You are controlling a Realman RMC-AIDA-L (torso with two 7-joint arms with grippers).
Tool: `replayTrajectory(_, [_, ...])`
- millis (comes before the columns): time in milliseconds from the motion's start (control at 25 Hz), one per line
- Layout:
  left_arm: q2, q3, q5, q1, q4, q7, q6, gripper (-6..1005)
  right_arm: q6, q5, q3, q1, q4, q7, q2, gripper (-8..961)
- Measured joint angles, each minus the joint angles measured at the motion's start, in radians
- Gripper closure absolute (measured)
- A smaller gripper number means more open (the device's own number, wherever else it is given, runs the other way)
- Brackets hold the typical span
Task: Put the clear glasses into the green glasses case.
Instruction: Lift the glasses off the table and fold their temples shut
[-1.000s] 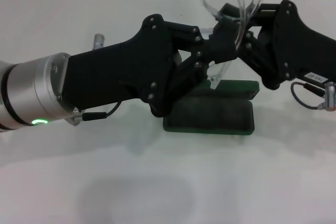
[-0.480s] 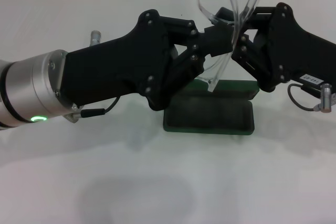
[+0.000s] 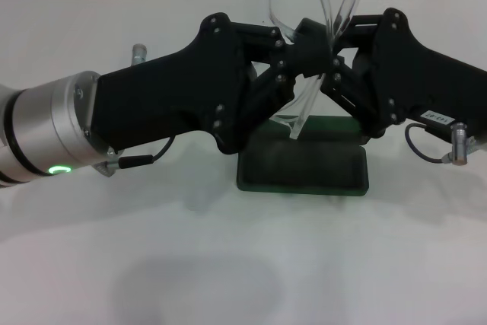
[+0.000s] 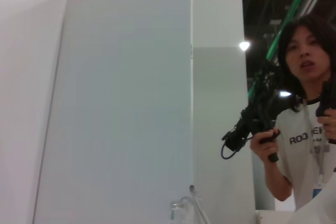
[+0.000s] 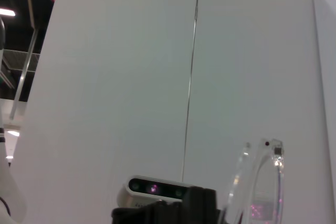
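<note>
we find the left gripper point(image 3: 310, 49) and right gripper point(image 3: 335, 66) both clamped on the clear glasses point(image 3: 316, 5), held above the open green glasses case point(image 3: 304, 164); opposing pulls risk twisting the frame.

White table point(image 3: 228, 264), white panels point(image 5: 131, 77) (seamed), person point(image 4: 304, 129) behind

In the left wrist view, a person's white T-shirt point(image 4: 307, 145) carries dark capital letters reading "ROO", the rest hidden by a lanyard and the picture's edge. In the head view, a small white label point(image 3: 436, 116) on the right arm bears print too small to read.
</note>
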Motion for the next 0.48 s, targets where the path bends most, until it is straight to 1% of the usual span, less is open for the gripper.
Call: replayTrajectory(480, [-0.002, -0.025, -0.01, 0.008, -0.003, -0.001, -0.008, 976, 0.004, 0.0, -0.009, 0.008, 0.0, 0.0, -0.001, 843])
